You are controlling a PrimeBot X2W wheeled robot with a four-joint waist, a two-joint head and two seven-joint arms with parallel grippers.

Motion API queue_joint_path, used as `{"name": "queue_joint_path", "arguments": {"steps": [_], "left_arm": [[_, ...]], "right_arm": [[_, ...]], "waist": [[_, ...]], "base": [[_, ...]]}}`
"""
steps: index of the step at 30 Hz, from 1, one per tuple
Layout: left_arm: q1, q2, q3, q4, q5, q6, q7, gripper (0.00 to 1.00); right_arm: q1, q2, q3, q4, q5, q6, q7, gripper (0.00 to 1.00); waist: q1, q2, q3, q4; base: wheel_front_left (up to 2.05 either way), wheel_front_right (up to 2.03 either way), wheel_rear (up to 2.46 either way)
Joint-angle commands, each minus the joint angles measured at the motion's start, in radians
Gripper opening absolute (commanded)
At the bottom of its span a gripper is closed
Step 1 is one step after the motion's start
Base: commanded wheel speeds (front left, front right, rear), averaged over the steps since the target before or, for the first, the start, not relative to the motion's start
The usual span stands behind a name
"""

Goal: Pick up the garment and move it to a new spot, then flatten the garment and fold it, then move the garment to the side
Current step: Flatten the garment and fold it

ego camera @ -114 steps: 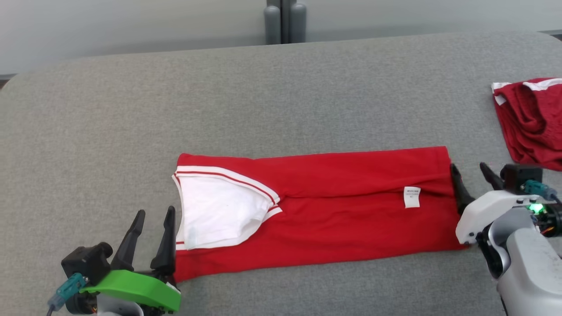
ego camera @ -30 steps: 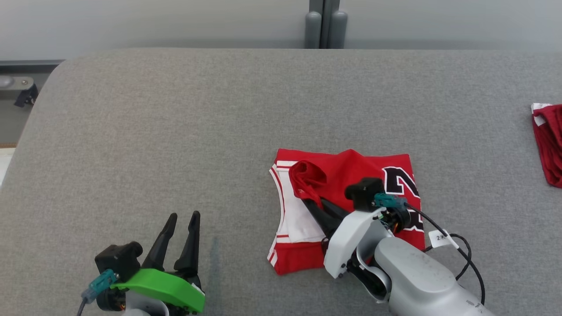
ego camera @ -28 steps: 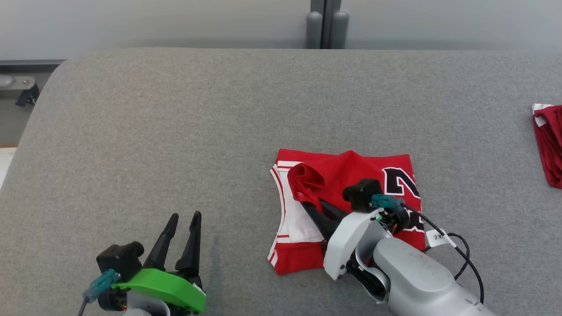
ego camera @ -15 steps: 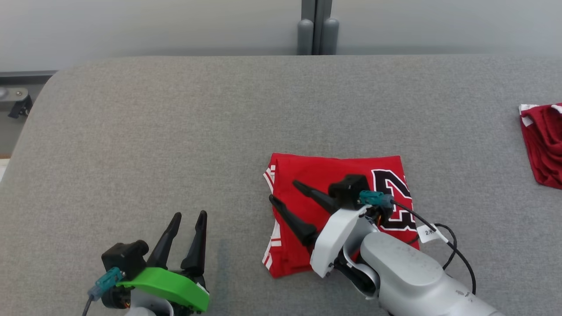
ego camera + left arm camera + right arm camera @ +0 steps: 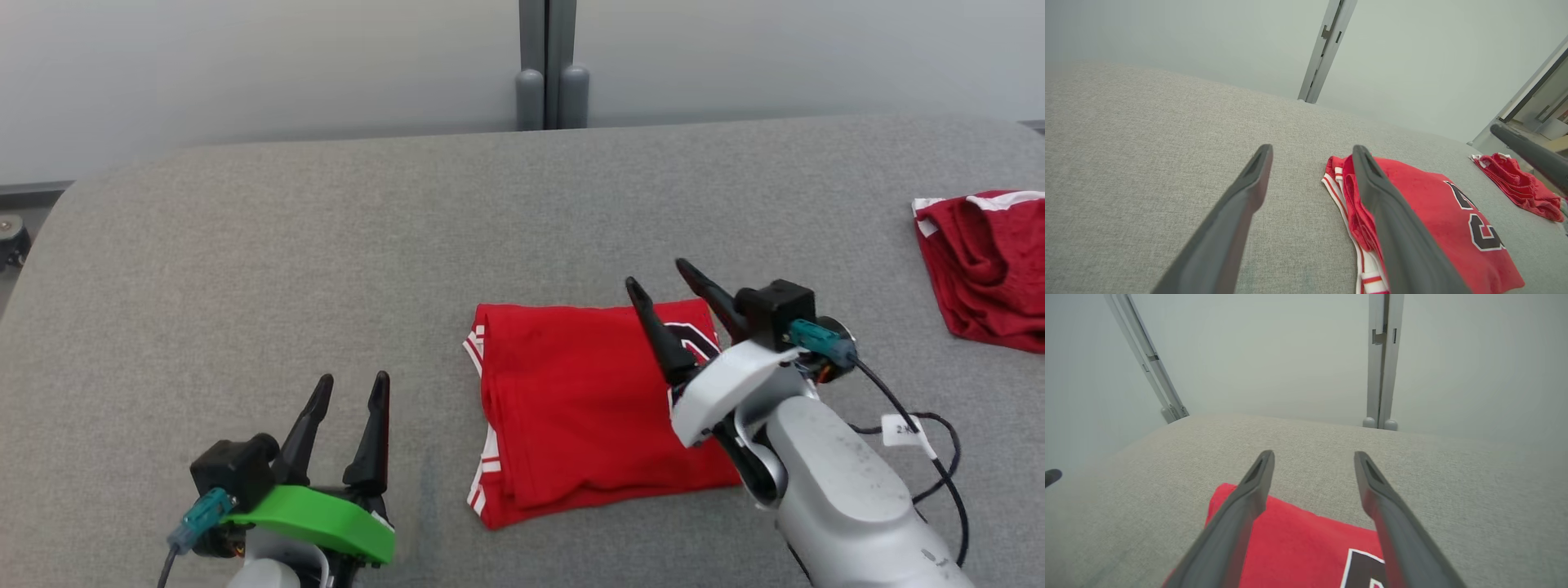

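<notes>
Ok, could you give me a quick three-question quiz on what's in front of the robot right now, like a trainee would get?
1. True or false: the left gripper and the right gripper both stand open, holding nothing.
2. What does the right gripper hang over? A) a white towel B) the folded red garment C) a blue box
3. Fill in: a crumpled dark red garment lies near the table's ____ end, by the robot's own sides.
Key: 1 true; 2 B; 3 right.
</notes>
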Motion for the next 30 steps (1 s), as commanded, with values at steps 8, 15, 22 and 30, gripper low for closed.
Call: {"name": "queue_joint_path", "arguments": {"steps": [8, 15, 22, 30], "left_arm": [[0.052, -0.033, 0.102, -0.026, 0.065, 0.02, -0.001, 1.0], [0.119, -0.067, 0.183, -0.03, 0.108, 0.011, -0.001, 1.0], [0.169, -0.086, 0.239, -0.029, 0.151, -0.001, -0.001, 1.0], [0.191, -0.103, 0.272, -0.021, 0.187, -0.011, -0.001, 1.0]], "right_arm": [[0.187, -0.007, -0.253, -0.114, -0.168, -0.001, -0.004, 1.0], [0.322, -0.002, -0.359, -0.219, -0.209, -0.001, -0.004, 1.0], [0.407, -0.003, -0.365, -0.275, -0.161, -0.001, -0.004, 1.0], [0.43, -0.002, -0.373, -0.294, -0.179, -0.001, -0.004, 1.0]], "waist": [[0.0, -0.0001, -0.047, -0.049], [0.0, -0.0001, -0.063, -0.074], [0.0, -0.0001, -0.065, -0.082], [0.0, -0.0001, -0.062, -0.081]], "base": [[0.0, 0.0, 0.0], [0.0, 0.0, 0.0], [0.0, 0.0, 0.0], [0.0, 0.0, 0.0]]}}
